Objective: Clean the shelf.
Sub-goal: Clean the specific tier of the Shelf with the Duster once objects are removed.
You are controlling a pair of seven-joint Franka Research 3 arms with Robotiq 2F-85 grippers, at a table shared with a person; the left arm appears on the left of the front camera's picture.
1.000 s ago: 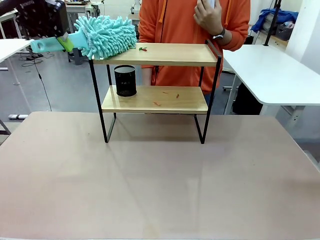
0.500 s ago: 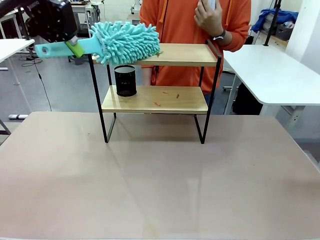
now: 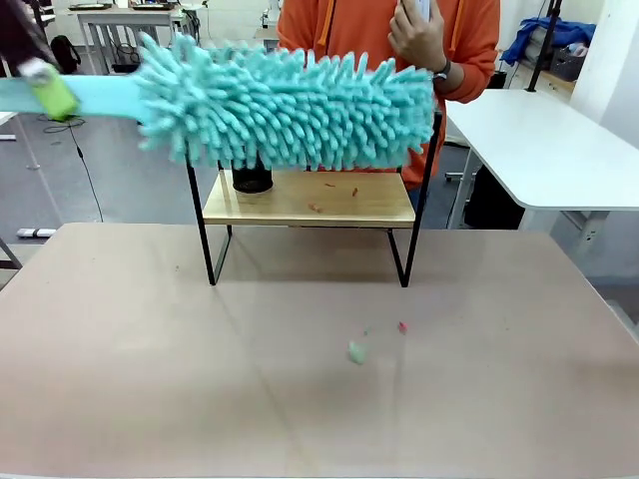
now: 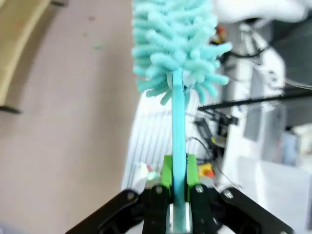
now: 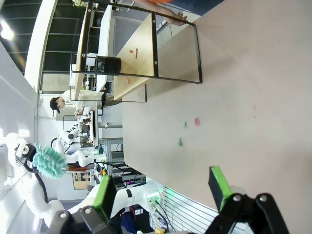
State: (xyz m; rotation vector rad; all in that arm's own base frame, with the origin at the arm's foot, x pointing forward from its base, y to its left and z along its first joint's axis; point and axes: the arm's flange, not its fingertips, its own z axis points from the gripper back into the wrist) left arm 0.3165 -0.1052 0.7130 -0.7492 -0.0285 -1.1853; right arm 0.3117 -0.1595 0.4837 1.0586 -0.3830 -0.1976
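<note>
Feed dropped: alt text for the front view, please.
A fluffy teal duster, its handle gripped by the left pincer at far left, stretches across the top board of the shelf, hiding it. Small scraps dot the table in front; a person in orange stands behind.

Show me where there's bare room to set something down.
Free: the beige tabletop in front of the two-tier wooden shelf, left and right of the small green and red scraps; also the lower board right of the black mesh cup, bar a few crumbs. Crowded: the top board, hidden behind the fluffy teal duster.
</note>
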